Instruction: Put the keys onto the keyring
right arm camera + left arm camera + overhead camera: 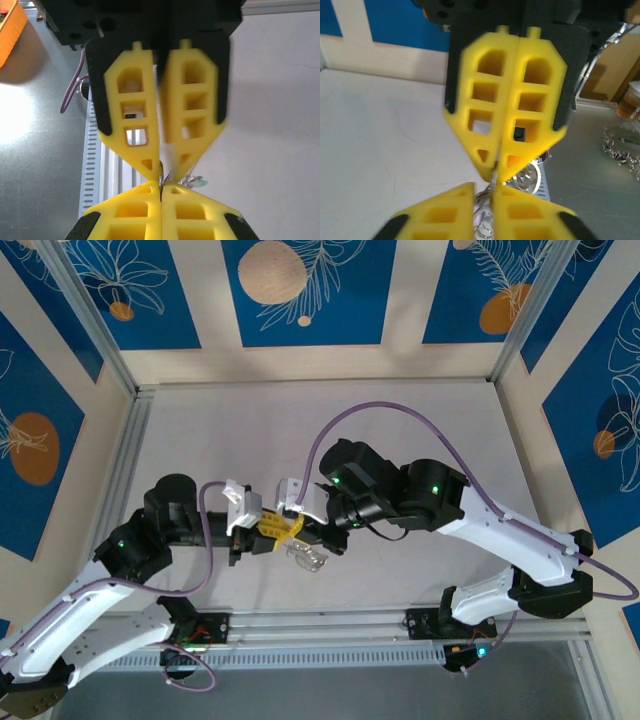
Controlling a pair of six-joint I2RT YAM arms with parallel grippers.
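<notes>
Tips of left tool (487,190) and right tool (161,186) are touching mid-frame, both pressed together, pinching the keyring (310,560); keys (194,181) are dangling beneath. Grips ought to be holding firm while threading slowly.

Overhead view looks down; close, opposed wrist views share the keyring (308,558).

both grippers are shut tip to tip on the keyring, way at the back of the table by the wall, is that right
Only the place is wrong. The top external view shows the left gripper and the right gripper meeting near the front edge of the table, close to the arm bases, not by the back wall. Both are shut tip to tip on the keyring, as you said.
</notes>
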